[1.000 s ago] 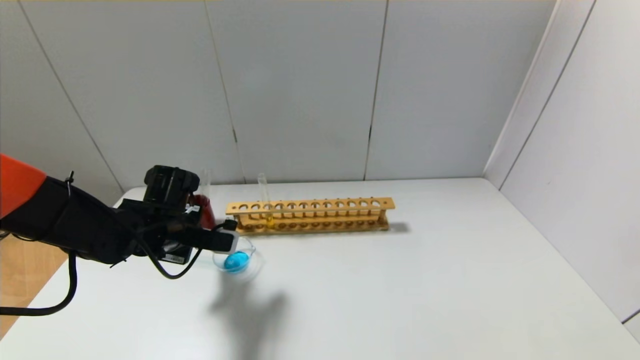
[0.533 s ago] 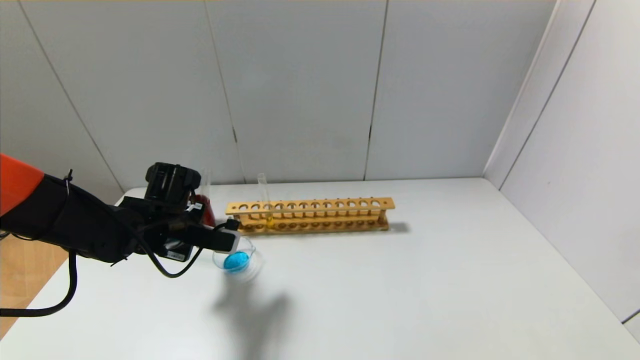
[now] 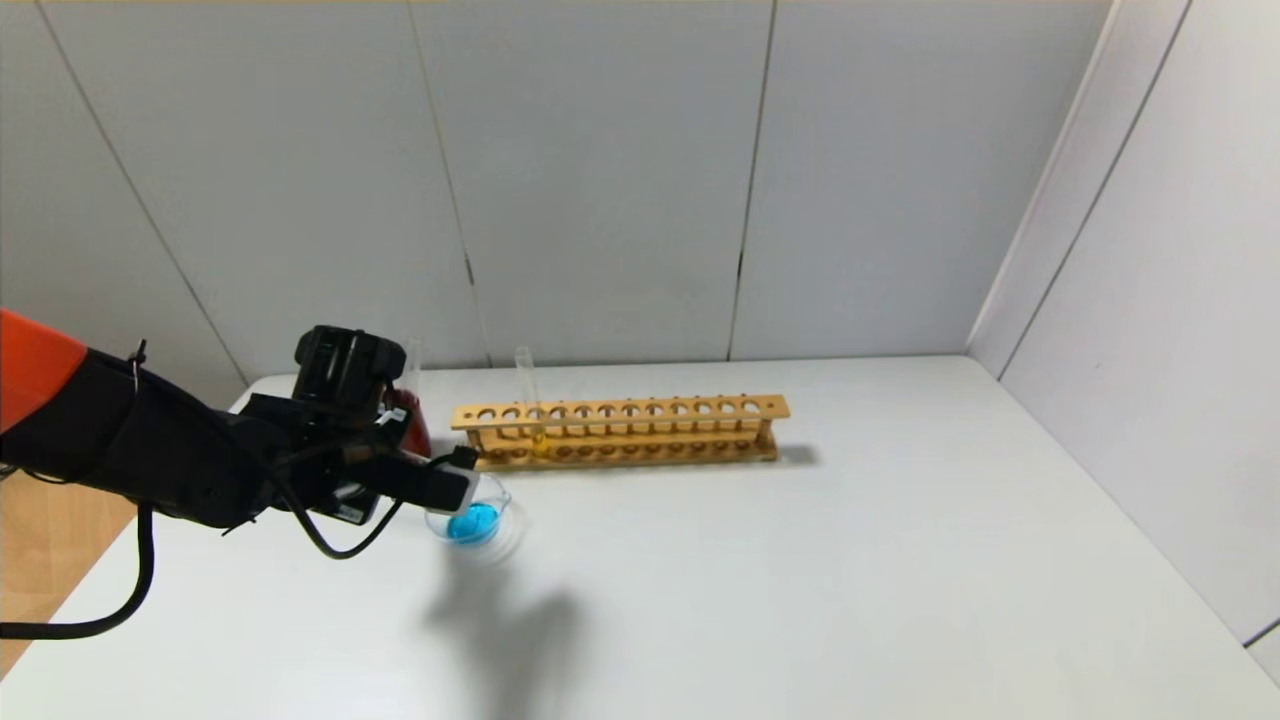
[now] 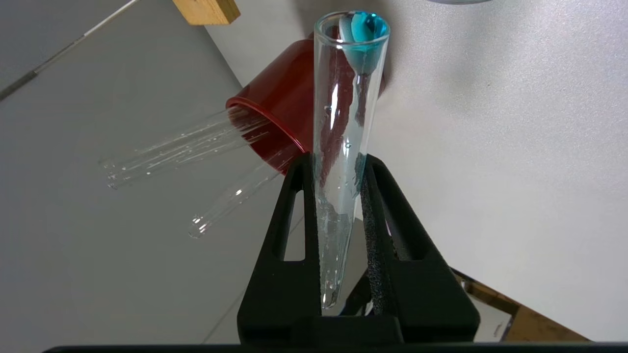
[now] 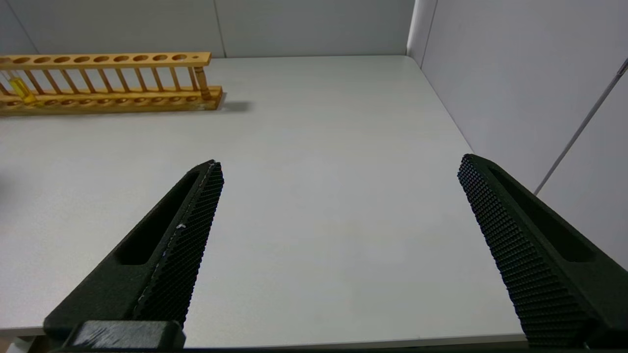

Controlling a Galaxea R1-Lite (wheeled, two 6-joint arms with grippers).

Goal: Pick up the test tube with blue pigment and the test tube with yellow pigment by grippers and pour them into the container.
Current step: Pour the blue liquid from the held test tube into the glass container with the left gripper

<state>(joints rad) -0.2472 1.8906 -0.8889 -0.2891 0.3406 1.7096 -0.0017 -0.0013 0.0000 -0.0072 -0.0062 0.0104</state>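
You are looking at a small lab-style test booth. A long wooden test tube rack [image 3: 618, 432] stands on a plain white counter [image 3: 800, 580], with the test tube with yellow pigment [image 3: 530, 405] upright in one hole. Just beside the rack sit a small glass container [image 3: 470, 520] holding blue liquid and a dark red cup [image 4: 279, 115] with spare glass tubes in it. Bare grey panel walls [image 3: 600, 180] close the counter in.
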